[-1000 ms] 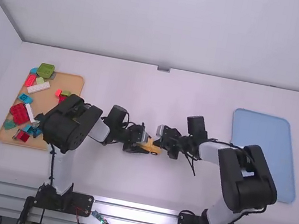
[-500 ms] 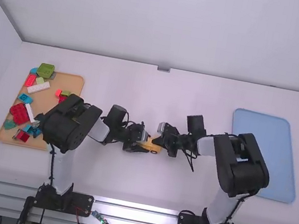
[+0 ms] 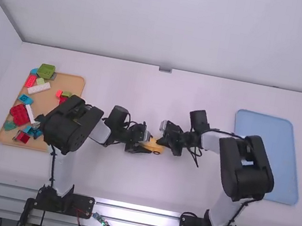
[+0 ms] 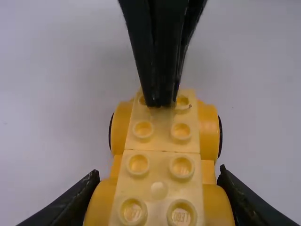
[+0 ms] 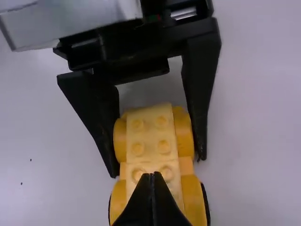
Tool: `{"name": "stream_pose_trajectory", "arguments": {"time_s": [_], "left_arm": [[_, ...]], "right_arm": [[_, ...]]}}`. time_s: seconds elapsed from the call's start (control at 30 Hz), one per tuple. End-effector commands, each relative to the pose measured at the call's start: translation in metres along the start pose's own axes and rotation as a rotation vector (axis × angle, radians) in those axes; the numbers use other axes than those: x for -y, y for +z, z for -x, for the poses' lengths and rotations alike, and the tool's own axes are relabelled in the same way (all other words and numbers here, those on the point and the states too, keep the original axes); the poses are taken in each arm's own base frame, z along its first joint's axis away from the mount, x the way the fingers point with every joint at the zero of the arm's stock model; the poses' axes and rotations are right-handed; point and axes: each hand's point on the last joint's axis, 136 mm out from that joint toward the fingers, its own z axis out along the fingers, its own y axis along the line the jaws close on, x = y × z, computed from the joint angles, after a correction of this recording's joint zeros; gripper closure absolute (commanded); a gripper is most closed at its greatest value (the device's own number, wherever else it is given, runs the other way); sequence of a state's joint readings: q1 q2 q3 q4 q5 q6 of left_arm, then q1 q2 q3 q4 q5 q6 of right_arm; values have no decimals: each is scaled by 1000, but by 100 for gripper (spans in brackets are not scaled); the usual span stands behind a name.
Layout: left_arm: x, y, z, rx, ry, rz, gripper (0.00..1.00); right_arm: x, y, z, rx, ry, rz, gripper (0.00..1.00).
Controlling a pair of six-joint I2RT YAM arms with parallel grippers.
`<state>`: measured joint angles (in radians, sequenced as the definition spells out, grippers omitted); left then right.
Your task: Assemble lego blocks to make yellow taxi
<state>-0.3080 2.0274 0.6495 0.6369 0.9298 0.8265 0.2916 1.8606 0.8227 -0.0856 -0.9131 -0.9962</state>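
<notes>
Between the arms, the yellow wheeled base (image 3: 153,145) lies on the table, flanked by my left gripper (image 3: 142,141) and my right gripper (image 3: 162,135). In the left wrist view, pale yellow studded bricks (image 4: 159,171) cover the base's middle, and my left gripper (image 4: 159,200) is partly open, gripping it across its near wheels (image 4: 217,206). The right wrist view has my right gripper (image 5: 153,175) shut with its tips together over the studs, holding nothing visible. Its tips touch or hover just above the brick top (image 5: 150,136); which one, I cannot tell.
At the left, an orange tray (image 3: 74,83) bears loose red, green, blue and white blocks, partly under the left arm. A blue tray (image 3: 265,130) stands at the right, partly behind the right arm.
The right arm's elbow has swung inward, toward the middle, and its wrist has shifted slightly. My left arm and the yellow base have stayed in place.
</notes>
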Motion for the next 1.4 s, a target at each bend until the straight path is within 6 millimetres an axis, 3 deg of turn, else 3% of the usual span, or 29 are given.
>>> {"name": "stream_pose_trajectory", "arguments": {"time_s": [0.0,0.03,0.1,0.13,0.17,0.27,0.3,0.5,0.57,0.63,0.77,0.93,1.2,1.37], "left_arm": [[8,2,-4,3,-42,-26,42],[8,2,-4,-1,-44,-23,41],[5,2,-7,-17,-61,-7,40],[4,2,-9,-27,-67,2,39],[3,2,-10,-33,-67,7,39],[3,2,-9,-31,-66,6,37],[3,2,-9,-31,-67,6,35],[3,2,-10,-32,-68,5,26],[4,2,-10,-33,-71,4,6],[4,2,-10,-32,-70,5,1],[2,0,-7,-33,-70,9,1],[-8,-17,5,-30,-161,43,1],[-25,-57,33,-21,-208,122,1],[-56,-105,30,-94,-444,345,1]], "right_arm": [[30,-29,35,-9,-61,-134,100],[34,-35,41,-13,-53,-157,100],[43,-51,51,-47,-18,-226,88],[47,-60,55,-71,4,-263,78],[49,-69,57,-102,34,-307,60],[52,-85,56,-173,93,-387,39],[52,-93,53,-208,130,-427,1],[46,-107,38,-297,298,-518,1],[48,-111,29,-336,381,-580,1],[50,-114,25,-360,417,-626,1],[52,-114,23,-406,423,-688,1],[49,-109,26,-436,389,-701,1],[51,-108,28,-431,378,-709,1],[55,-116,24,-421,424,-733,1]]}}
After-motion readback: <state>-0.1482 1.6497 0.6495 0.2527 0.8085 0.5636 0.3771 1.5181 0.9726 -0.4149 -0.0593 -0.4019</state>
